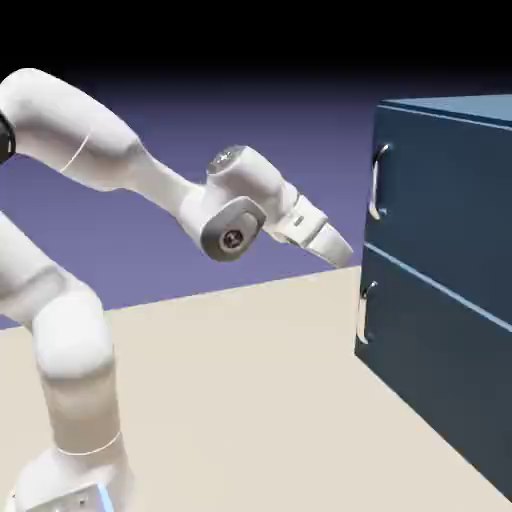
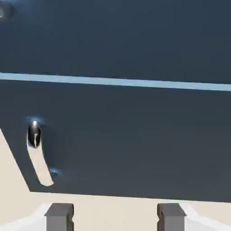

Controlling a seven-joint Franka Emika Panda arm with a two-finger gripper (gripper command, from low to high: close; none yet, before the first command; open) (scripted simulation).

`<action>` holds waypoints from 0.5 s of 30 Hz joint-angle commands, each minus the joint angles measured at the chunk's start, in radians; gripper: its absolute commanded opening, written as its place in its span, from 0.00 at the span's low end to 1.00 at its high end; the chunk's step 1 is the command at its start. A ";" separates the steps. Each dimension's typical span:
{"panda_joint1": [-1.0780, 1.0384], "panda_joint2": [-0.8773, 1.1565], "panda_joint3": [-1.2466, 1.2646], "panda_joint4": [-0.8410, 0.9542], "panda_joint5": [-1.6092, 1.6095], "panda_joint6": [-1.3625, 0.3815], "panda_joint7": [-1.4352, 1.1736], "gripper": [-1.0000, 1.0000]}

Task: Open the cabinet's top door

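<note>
Upper handle — upright — sits above and beyond the tool, whose fingers are spread, empty.

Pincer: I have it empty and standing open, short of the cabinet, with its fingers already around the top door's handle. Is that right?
Not quite: the fingers are not around the top door's handle. The exterior view shows a gap between the pincer and the cabinet, and the hand view shows nothing between the fingertips. The rest holds: empty, open, short of the cabinet.
</note>
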 commanded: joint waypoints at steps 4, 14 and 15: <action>-0.076 -0.032 0.080 0.038 0.174 -0.013 -0.109 0.50; -0.268 -0.112 0.280 0.131 0.609 -0.045 -0.381 0.50; -0.287 -0.120 0.300 0.141 0.653 -0.048 -0.408 0.50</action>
